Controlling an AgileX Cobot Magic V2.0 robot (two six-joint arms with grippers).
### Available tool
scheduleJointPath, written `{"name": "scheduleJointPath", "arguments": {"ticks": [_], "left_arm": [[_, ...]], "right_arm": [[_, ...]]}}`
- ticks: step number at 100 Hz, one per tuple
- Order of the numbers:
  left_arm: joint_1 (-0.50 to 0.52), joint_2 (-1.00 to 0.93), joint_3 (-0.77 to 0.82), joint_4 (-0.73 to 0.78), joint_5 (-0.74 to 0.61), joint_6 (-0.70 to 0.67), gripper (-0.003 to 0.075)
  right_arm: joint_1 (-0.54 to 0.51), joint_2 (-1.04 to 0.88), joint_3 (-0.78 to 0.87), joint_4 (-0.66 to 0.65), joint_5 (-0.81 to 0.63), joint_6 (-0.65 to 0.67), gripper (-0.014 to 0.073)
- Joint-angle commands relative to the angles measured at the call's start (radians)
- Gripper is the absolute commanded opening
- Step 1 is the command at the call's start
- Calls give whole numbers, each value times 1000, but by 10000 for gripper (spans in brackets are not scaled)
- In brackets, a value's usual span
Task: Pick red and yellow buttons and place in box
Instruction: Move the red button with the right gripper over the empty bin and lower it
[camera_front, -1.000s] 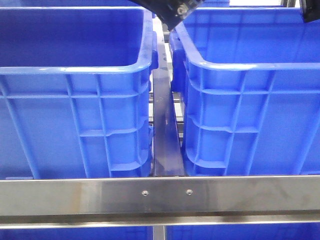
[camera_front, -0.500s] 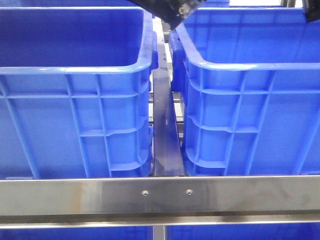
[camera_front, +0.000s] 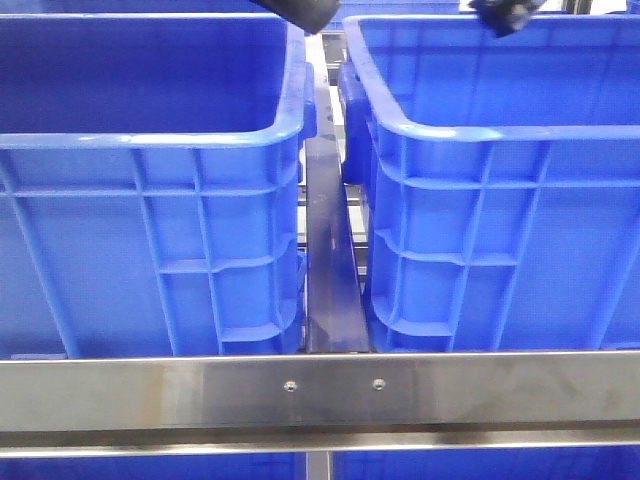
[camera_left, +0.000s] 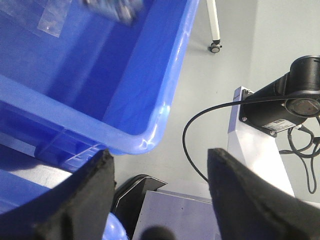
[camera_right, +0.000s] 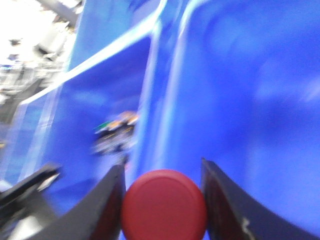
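Observation:
The red button (camera_right: 164, 205), a round flat-domed disc, sits between the fingers of my right gripper (camera_right: 162, 172), which is shut on it above blue crate walls; that view is blurred by motion. My left gripper (camera_left: 160, 152) is open with nothing between its fingers (camera_left: 85, 200), beyond the corner of a blue crate (camera_left: 150, 140). Two look-alike blue crates stand side by side, left (camera_front: 150, 135) and right (camera_front: 500, 132); I cannot tell which one is the box. The yellow button is out of view. Only dark arm parts (camera_front: 300, 10) (camera_front: 505, 14) show at the front view's top edge.
A steel rail (camera_front: 320, 390) crosses in front of the crates and another bar (camera_front: 328, 250) runs through the gap between them. A blurred pile of small parts (camera_right: 115, 132) lies in one crate. A black robot-arm joint on a white stand with a cable stands beside the left gripper.
The big dark arm part over the gap has pulled up almost out of the front view. The part in the top right corner is gone; a dark piece now shows over the right crate's far wall.

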Motion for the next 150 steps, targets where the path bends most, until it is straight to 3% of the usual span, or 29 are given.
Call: {"name": "scheduleJointPath", "arguments": {"ticks": [1,25,55,85,150], "left_arm": [[1,-47,-31,-73,42,-8,365],[1,-47,-31,-73,42,-8,276],[1,-47,-31,-73,42,-8,205],[1,-47,-31,-73,42,-8,196],[1,-47,-31,-73,42,-8,196]], "right_arm": [[-9,-14,-72,-8,-60,-48,234],[-7,55,-157,-167,-214,-100,234],[-1,197,-227,-182,-324,-253,234],[89,347,-323,-183,-425,-392,234],[107,562,-439,-184,-516,-394,234]]}}
